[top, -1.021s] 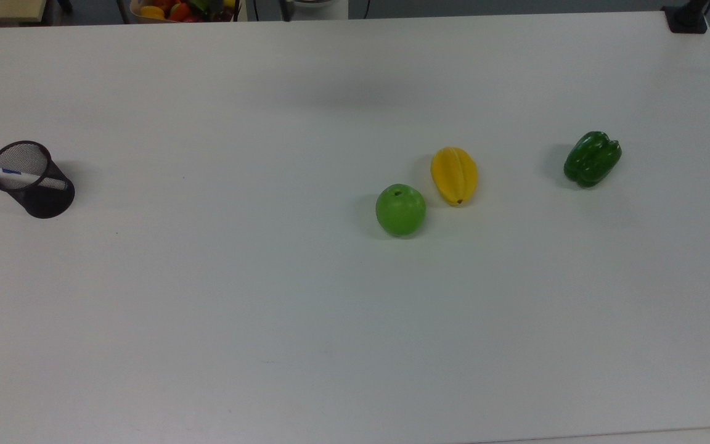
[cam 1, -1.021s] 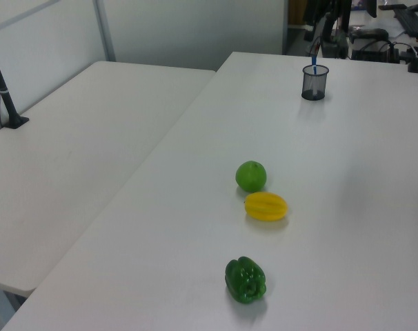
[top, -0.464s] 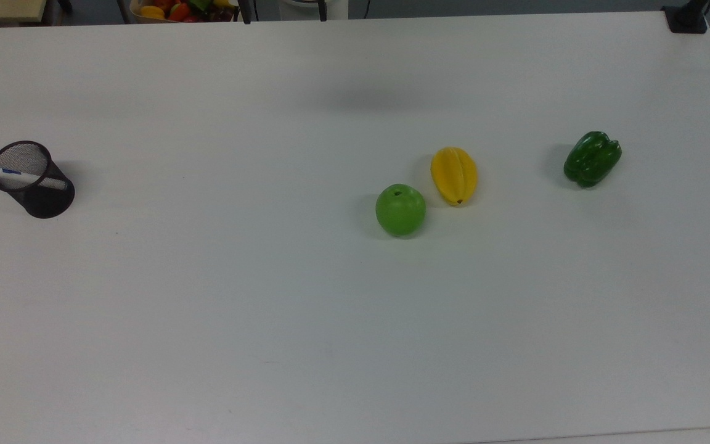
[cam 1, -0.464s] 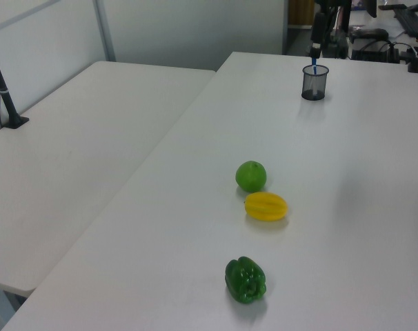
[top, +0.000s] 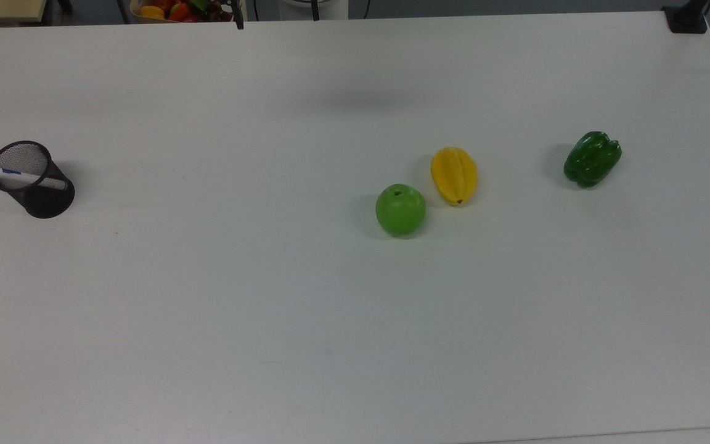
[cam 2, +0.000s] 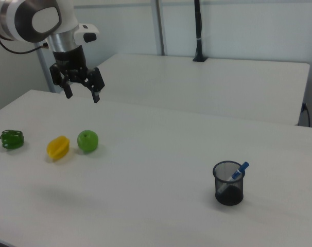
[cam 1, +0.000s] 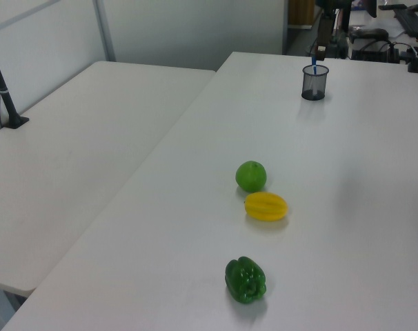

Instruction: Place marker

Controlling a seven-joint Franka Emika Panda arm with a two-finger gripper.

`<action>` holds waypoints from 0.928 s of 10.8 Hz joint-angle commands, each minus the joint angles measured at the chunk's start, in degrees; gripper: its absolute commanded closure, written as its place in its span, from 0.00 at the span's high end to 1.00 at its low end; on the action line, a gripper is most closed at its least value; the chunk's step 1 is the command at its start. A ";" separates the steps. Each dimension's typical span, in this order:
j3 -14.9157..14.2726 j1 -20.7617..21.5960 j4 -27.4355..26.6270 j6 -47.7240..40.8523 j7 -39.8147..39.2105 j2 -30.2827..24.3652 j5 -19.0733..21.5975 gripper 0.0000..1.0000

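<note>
The marker [top: 5,173], white with a blue cap, leans inside a black mesh cup [top: 39,188] at the top view's left, cap end sticking out over the rim. The right view has the same cup [cam 2: 228,185] and marker [cam 2: 238,171] at the front right of the table. My gripper [cam 2: 82,94] hangs open and empty high over the table's far left in the right view, well away from the cup, above and behind the fruit.
A green apple [top: 400,209], a yellow starfruit [top: 453,175] and a green pepper [top: 592,158] lie right of centre in the top view. A basket of toy fruit [top: 176,9] sits past the far edge. A second table [cam 1: 78,152] adjoins.
Two dark finger tips at the top view's upper edge came into sight and shifted slightly right. The marker, cup and fruit have not moved.
</note>
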 commanded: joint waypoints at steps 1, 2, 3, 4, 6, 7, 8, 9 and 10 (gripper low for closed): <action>-2.55 1.24 -1.09 -0.88 -1.01 -2.03 -0.86 1.00; -2.91 1.16 -0.91 -0.79 -0.75 -2.03 -0.78 1.00; -3.00 1.16 -0.91 -0.88 -0.66 -2.12 -0.86 1.00; -3.00 1.24 -0.82 -1.23 -0.13 -2.12 -0.95 1.00; -3.09 1.33 -0.47 -2.19 0.31 -2.20 -2.00 1.00; -3.09 1.24 0.66 -4.46 0.31 -2.20 -2.09 1.00; -3.09 1.24 1.11 -5.96 0.31 -2.12 -2.27 1.00; -3.09 1.33 1.11 -5.89 0.40 -2.12 -2.27 1.00; -3.09 1.33 1.11 -5.98 0.40 -2.12 -2.27 1.00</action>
